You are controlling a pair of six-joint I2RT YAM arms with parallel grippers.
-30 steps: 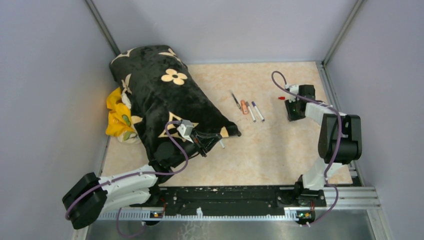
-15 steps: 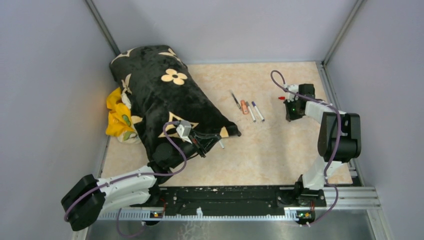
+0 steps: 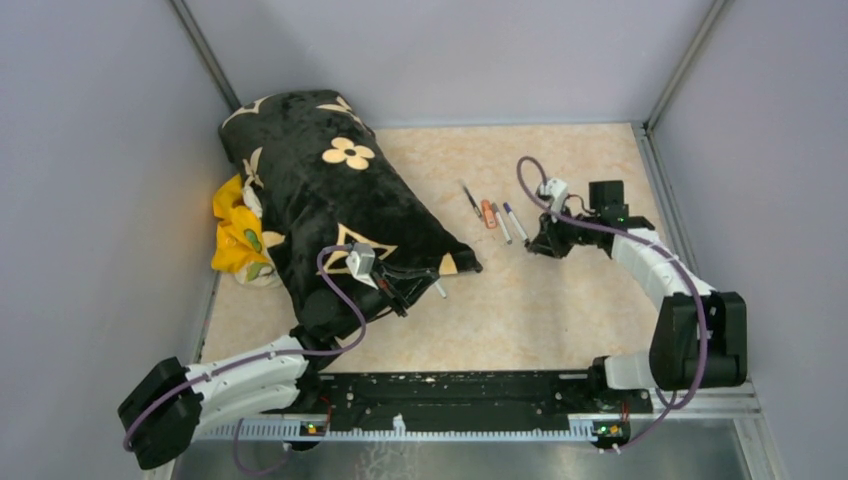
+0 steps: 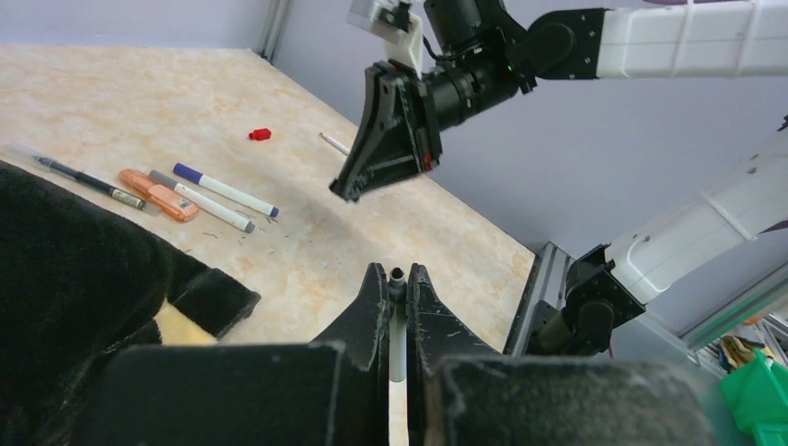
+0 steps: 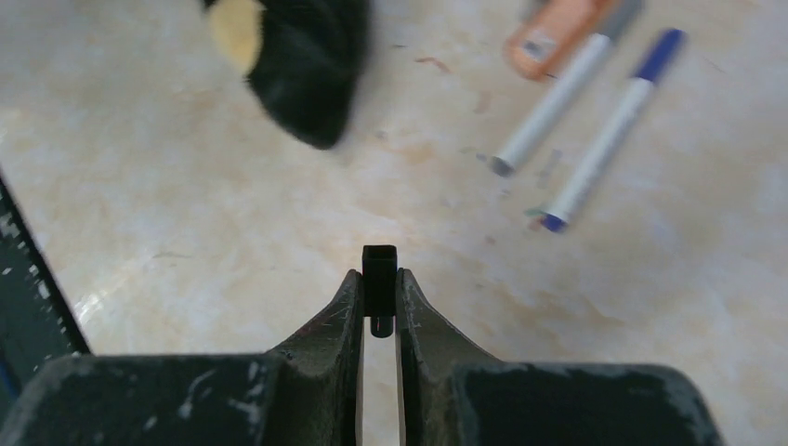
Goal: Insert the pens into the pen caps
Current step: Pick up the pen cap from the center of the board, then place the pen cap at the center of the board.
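1. The left gripper [image 4: 397,272] was clamped on a slim white-barrelled marker [image 4: 397,339], at the edge of a black plush cloth with cream flowers [image 3: 330,190].
2. The right gripper [image 5: 379,279] was clamped on a short black tube cap [image 5: 378,260], held above the beige table [image 3: 560,300].
3. At its 10 o'clock in the top view, a thin dark pen [image 4: 88,178], an orange marker [image 4: 158,195] and two white markers [image 4: 200,200] lay in a row.
4. A small red cap [image 4: 260,134] lay at that row's 1 o'clock in the left wrist view.

Six pens [image 4: 223,190] — two loose caps [image 4: 260,134]
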